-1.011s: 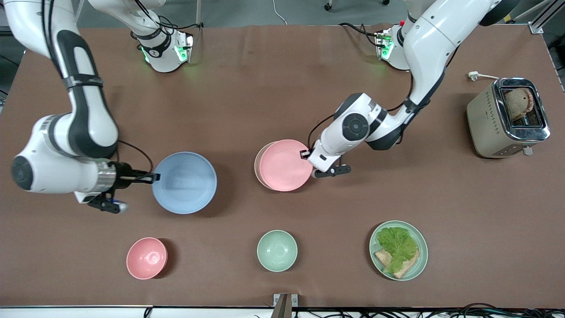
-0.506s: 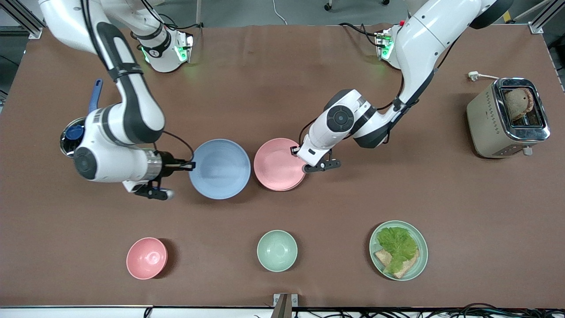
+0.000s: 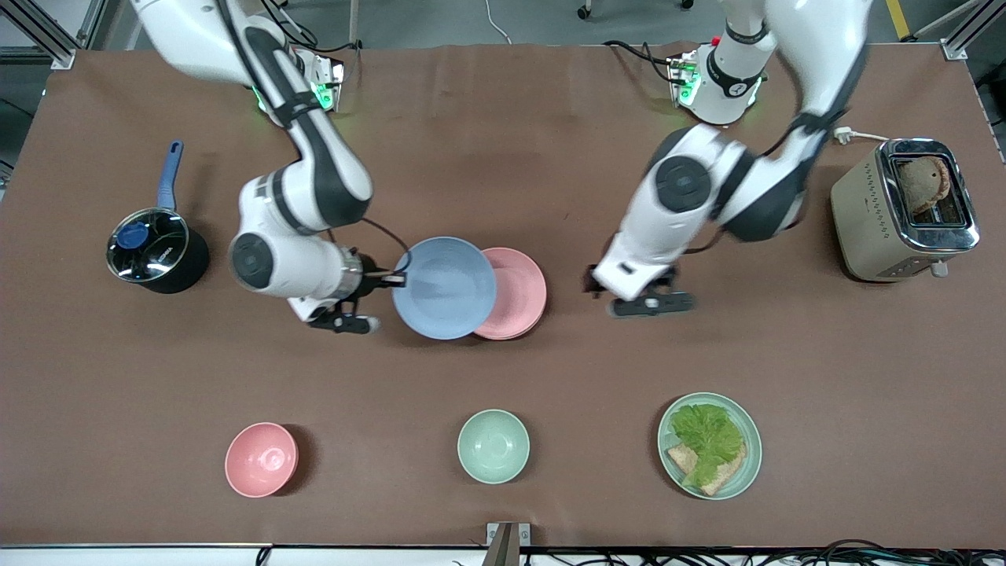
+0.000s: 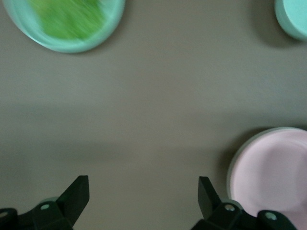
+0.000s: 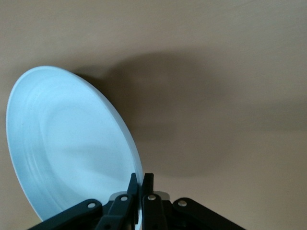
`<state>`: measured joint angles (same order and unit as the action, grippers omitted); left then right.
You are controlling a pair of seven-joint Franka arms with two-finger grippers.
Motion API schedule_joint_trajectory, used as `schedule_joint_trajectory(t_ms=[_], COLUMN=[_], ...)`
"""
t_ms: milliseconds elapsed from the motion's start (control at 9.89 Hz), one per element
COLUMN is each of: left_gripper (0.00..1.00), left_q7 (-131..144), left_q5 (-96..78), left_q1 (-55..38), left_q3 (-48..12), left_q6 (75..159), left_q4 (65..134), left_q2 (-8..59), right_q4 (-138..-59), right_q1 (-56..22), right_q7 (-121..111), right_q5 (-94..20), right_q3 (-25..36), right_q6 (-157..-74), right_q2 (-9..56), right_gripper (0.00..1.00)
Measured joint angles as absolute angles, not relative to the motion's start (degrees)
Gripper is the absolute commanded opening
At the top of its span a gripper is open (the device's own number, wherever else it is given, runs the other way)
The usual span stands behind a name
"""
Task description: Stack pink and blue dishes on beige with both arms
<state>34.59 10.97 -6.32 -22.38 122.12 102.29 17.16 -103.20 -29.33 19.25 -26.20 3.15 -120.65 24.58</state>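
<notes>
Evidently light and stiff, the pastel blue matte plate (image 3: 445,288) hangs by its nine o'clock rim, where the right gripper (image 3: 391,278) is clamped, partly over the pastel pink plate (image 3: 519,292) atop the barely visible beige plate. At three o'clock, the left gripper (image 3: 629,292) hovers, fingers apart. No legible writing.

Brown table (image 3: 503,141): pot (image 3: 149,253), toaster (image 3: 904,208), pink bowl (image 3: 261,459), green bowl (image 3: 493,446), lettuce plate (image 3: 710,445), plate stack (image 3: 519,295).
</notes>
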Motion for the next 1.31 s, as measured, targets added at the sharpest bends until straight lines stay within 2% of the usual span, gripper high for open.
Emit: schedule_joint_trajectory(t_ms=[303,607,708,809,910,1213,1315], left_gripper=[1.0,1.0,1.0,1.0,1.0,1.0,1.0], left_q7=[19.3,8.6,5.3,3.1,1.9,1.6,1.6], left_q5=[6.6,4.3,3.9,2.8,1.7,1.4,1.4], left_q1=[-5.9,-5.9,-5.9,-5.9,-5.9,-6.0,-5.8], left_q3=[-11.5,-4.4,-2.3,-0.2,1.3,1.8,1.8], left_q6=[117.6,107.2,104.8,102.8,99.7,86.5,84.5], left_q4=[102.0,101.8,101.8,101.2,98.7,85.3,82.8], left_q2=[7.5,-2.5,-5.7,-8.0,-8.7,-4.5,-3.2], right_q4=[-104.2,-104.4,-104.4,-104.5,-104.9,-105.6,-105.5], right_q1=[-35.1,-37.6,-37.7,-38.0,-38.2,-38.8,-38.9], right_q7=[23.6,24.6,24.6,24.7,24.7,24.7,24.6], right_q5=[-26.2,-26.2,-26.2,-26.2,-26.2,-25.8,-24.6], right_q3=[3.2,3.2,3.2,3.2,3.2,4.0,5.9], right_q6=[-127.1,-131.8,-132.1,-132.1,-132.5,-134.3,-134.4], right_q2=[25.7,28.7,29.1,29.2,29.3,29.5,29.4], right_gripper=[0.02,0.04,0.07,0.42,0.99,1.0,1.0])
